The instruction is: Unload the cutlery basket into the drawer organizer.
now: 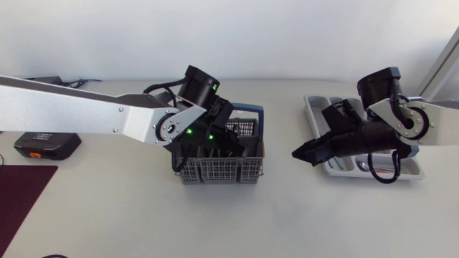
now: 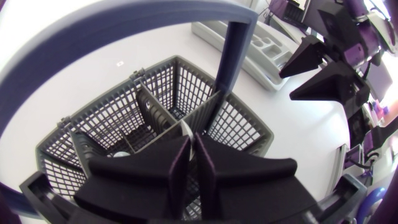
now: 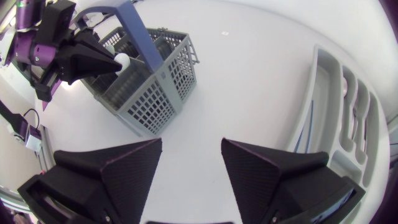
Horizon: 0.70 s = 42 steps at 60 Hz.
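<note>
The grey cutlery basket (image 1: 219,172) with a blue handle (image 2: 236,56) stands mid-table. My left gripper (image 1: 215,142) is down inside it, shut on the rounded white end of a utensil (image 2: 185,129); the rest of that utensil is hidden by the fingers (image 2: 208,168). The right wrist view shows that white end (image 3: 123,61) at the left gripper's tip, above the basket (image 3: 155,93). Another pale piece (image 2: 122,152) lies deeper in a compartment. My right gripper (image 1: 305,153) hangs open and empty between the basket and the grey drawer organizer (image 1: 315,107).
The right arm covers much of the organizer (image 3: 348,99); a silver piece (image 1: 362,166) shows at its near end. At the table's left stand a black box with orange trim (image 1: 46,145) and a dark red mat (image 1: 21,193).
</note>
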{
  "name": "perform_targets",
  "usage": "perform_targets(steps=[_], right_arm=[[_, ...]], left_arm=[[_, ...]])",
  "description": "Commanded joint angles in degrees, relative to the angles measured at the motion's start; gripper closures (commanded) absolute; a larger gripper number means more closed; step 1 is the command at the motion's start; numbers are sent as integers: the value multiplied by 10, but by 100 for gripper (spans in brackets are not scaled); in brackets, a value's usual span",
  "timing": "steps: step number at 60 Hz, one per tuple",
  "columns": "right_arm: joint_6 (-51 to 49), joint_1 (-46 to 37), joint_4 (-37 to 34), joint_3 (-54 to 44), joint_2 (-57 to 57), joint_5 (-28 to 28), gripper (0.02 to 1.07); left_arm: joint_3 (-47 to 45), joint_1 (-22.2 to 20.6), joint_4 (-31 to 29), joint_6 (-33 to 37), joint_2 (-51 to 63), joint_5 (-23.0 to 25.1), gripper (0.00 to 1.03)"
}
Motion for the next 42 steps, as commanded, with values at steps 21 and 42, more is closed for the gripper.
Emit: perform_targets(steps=[21, 42], right_arm=[[-5, 1, -10, -1, -9, -3, 37], [-5, 6, -10, -8, -15, -1, 37]], left_arm=[[-105, 15, 70, -4, -82, 32, 100], [-173, 24, 136, -16, -203, 59, 100]])
